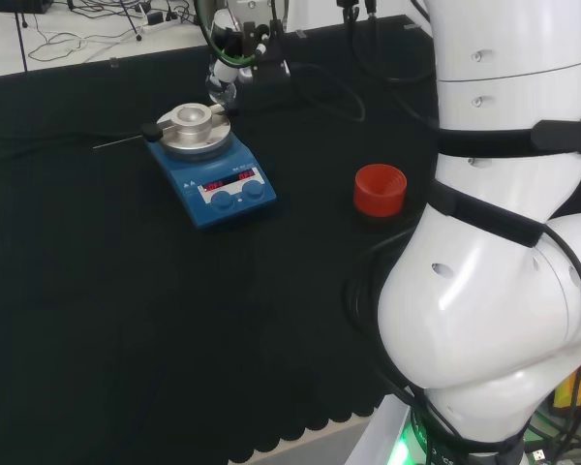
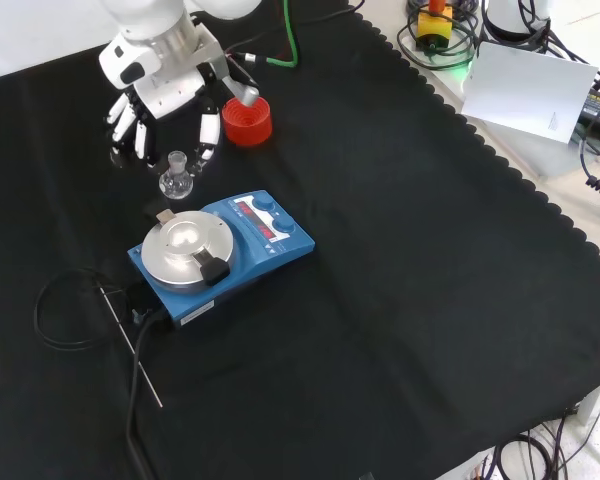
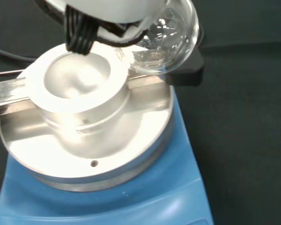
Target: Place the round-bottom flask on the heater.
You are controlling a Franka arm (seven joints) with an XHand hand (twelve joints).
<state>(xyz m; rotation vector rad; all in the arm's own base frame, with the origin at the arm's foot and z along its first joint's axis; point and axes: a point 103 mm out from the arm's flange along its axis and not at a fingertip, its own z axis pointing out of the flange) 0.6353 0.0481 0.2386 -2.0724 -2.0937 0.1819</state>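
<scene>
The clear round-bottom flask [image 2: 177, 180] hangs under my hand [image 2: 160, 85], neck up, and the fingers [image 2: 208, 130] come down around it. In the head view the flask [image 1: 221, 92] hangs just beyond the far right edge of the heater [image 1: 218, 179]. The heater is a blue box with a round metal plate [image 2: 185, 250] and a silver block with a bowl-shaped well [image 3: 77, 79] on top. In the wrist view the flask's bulb [image 3: 171, 35] floats beside the well's rim, above the edge of the plate, not in the well.
A red ribbed ring stand [image 2: 247, 120] sits on the black cloth close by my hand, also seen near the arm's white links [image 1: 380, 189]. A thin metal rod [image 2: 130, 345] and a black cable [image 2: 55, 320] lie beside the heater.
</scene>
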